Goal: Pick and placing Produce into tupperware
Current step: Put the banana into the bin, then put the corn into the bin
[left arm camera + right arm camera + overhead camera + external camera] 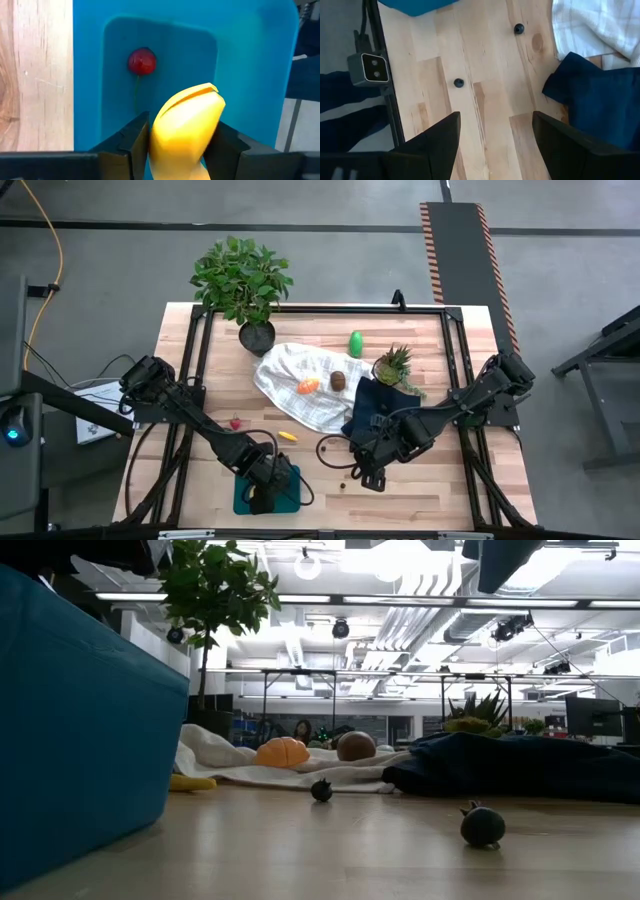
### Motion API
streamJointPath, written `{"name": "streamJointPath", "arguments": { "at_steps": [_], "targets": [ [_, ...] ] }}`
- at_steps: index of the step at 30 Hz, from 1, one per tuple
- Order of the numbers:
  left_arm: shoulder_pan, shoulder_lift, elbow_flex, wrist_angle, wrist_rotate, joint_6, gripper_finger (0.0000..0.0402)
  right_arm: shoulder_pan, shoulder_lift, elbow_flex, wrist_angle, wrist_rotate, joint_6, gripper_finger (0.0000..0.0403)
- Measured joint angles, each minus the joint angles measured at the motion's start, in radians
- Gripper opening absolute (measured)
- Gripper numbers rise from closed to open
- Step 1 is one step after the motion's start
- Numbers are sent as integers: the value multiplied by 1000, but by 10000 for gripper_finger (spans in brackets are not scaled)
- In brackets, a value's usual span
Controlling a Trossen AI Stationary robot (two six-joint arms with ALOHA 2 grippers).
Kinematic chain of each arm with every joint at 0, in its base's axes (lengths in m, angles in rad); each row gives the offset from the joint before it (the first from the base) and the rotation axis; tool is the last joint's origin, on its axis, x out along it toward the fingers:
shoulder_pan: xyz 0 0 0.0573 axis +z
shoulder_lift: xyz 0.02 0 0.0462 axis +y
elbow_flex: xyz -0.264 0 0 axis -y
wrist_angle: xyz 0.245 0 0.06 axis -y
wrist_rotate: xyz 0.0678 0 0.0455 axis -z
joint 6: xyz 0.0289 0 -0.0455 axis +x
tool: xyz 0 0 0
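My left gripper [177, 142] is over the teal tupperware [250, 75] at the table's near left and is shut on a yellow banana [187, 120]. A red cherry [142, 61] lies on the tupperware's floor. My right gripper [495, 145] hangs open above bare wood, with nothing between its fingers; two dark bits [459, 82] [519, 28] lie ahead of it. An orange piece [309, 386] and a brown kiwi [338, 380] rest on the white cloth [290, 375]. A green pear [355, 343], a small yellow piece [287, 436] and a red bit [236, 423] sit on the table. My left gripper pinches the banana by its two long sides [159, 137] between the two fingers. The fingers slant steeply down from above. The banana's free end [200, 97] sticks out past the fingertips over the tupperware's floor; whether it touches the floor I cannot tell.
A navy cloth [385, 408] lies beside my right gripper, partly over the white cloth. A leafy potted plant [243, 280] stands at the far left and a small spiky plant [393, 365] at the far right. Bare wood lies between the tupperware and my right gripper.
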Motion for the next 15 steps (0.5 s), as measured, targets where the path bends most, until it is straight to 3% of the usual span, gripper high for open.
{"name": "streamJointPath", "arguments": {
  "at_steps": [8,15],
  "targets": [
    [0,0,0,0,4,-8,203,0,0,0,-1,0,8,239],
    [1,-14,9,-11,55,0,187,0,0,0,7,2,14,239]
  ]
}}
